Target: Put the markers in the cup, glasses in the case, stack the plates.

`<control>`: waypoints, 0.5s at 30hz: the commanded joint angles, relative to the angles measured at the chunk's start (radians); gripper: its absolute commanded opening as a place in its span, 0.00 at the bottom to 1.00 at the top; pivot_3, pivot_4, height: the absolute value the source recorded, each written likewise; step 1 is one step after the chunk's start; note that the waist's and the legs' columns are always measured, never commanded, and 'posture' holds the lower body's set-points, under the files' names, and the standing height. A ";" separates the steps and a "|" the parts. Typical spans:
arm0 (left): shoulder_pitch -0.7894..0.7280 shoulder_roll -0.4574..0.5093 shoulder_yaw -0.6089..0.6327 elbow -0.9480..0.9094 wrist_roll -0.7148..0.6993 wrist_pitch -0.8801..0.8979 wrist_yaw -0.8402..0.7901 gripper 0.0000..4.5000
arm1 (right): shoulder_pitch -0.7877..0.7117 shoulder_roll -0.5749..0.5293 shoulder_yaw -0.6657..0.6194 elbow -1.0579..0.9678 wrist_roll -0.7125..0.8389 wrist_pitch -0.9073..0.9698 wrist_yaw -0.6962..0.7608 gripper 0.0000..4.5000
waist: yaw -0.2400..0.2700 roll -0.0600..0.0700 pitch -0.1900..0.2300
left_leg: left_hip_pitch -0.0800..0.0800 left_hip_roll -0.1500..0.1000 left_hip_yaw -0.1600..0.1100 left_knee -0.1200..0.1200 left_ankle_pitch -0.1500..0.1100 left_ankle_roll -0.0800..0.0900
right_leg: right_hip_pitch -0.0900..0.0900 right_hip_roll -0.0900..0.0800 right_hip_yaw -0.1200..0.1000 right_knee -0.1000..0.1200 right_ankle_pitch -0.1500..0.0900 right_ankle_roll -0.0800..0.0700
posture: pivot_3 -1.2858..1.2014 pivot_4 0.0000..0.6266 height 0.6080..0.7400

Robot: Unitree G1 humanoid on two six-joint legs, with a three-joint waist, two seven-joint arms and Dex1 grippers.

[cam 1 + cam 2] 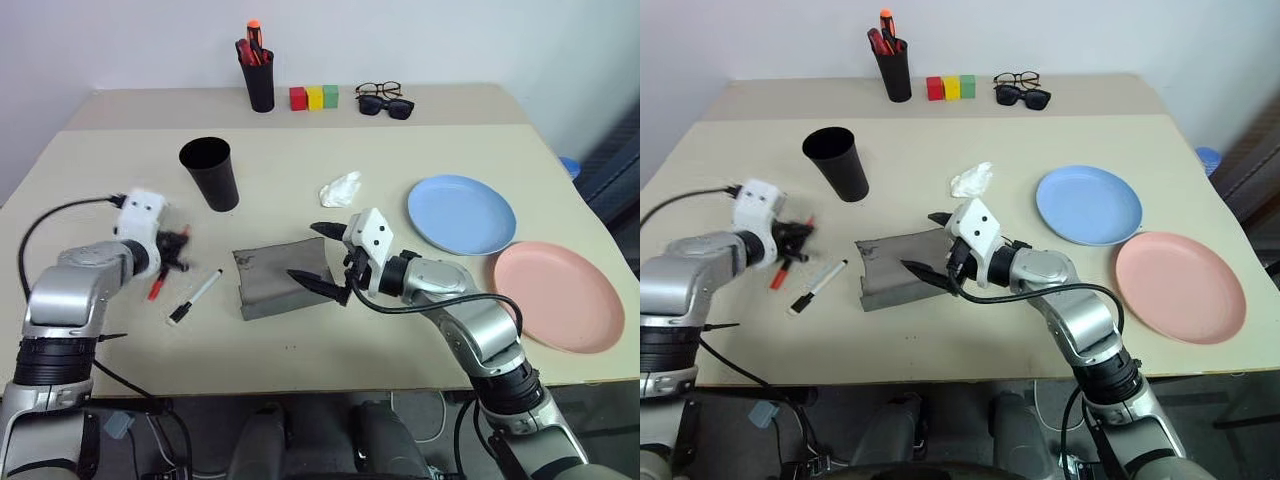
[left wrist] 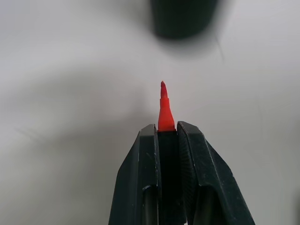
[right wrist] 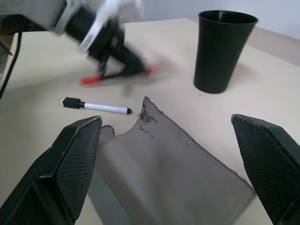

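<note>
Left eye view: left gripper [image 1: 176, 250] pinches the red marker [image 1: 158, 285] near one end, its far end angled down toward the table [image 1: 300, 360]. The white marker [image 1: 195, 295] lies flat at 5 o'clock of it. The cup [image 1: 210, 173] stands upright at 1 o'clock of the left gripper, near. Right gripper [image 1: 325, 262] hangs spread wide over the open grey case [image 1: 280, 280]. The blue plate [image 1: 462, 214] and the pink plate [image 1: 558, 295] lie side by side, unstacked.

Right eye view: the wire glasses [image 1: 1017, 79] rest at the table's far edge, just behind the dark sunglasses [image 1: 1025, 96].

Left wrist view: both fingers [image 2: 145, 178] press on the marker barrel, red tip protruding toward the cup.

Right wrist view: fingers [image 3: 75, 164] stand far apart above the case flap.

Judgement: the marker is light, stiff and smooth; an off-centre pinch may let it swivel, so a mid-barrel hold suits better.
</note>
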 commanded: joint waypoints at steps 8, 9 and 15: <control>-0.446 -0.161 0.046 0.299 0.158 -0.656 0.261 0.01 | -0.160 0.212 0.005 0.230 -0.204 -0.245 -0.248 1.00 | 0.001 -0.004 -0.002 | -0.003 -0.003 -0.001 0.001 0.001 -0.002 | -0.002 -0.001 -0.002 0.001 0.000 0.000 | 0.52 0.24 1.00; -0.483 -0.179 0.024 0.372 0.182 -0.719 0.267 0.01 | -0.168 0.225 0.006 0.247 -0.212 -0.255 -0.258 1.00 | 0.000 -0.004 -0.002 | -0.003 -0.003 -0.001 0.001 0.001 -0.002 | -0.002 -0.001 -0.002 0.001 0.000 0.000 | 0.52 0.24 1.00; -0.597 -0.246 -0.030 0.767 0.236 -1.035 0.272 0.01 | -0.185 0.274 0.005 0.275 -0.236 -0.287 -0.284 1.00 | -0.013 -0.004 -0.002 | -0.004 -0.003 0.001 0.000 0.001 -0.002 | -0.005 0.000 -0.001 0.002 0.000 0.000 | 0.52 0.24 1.00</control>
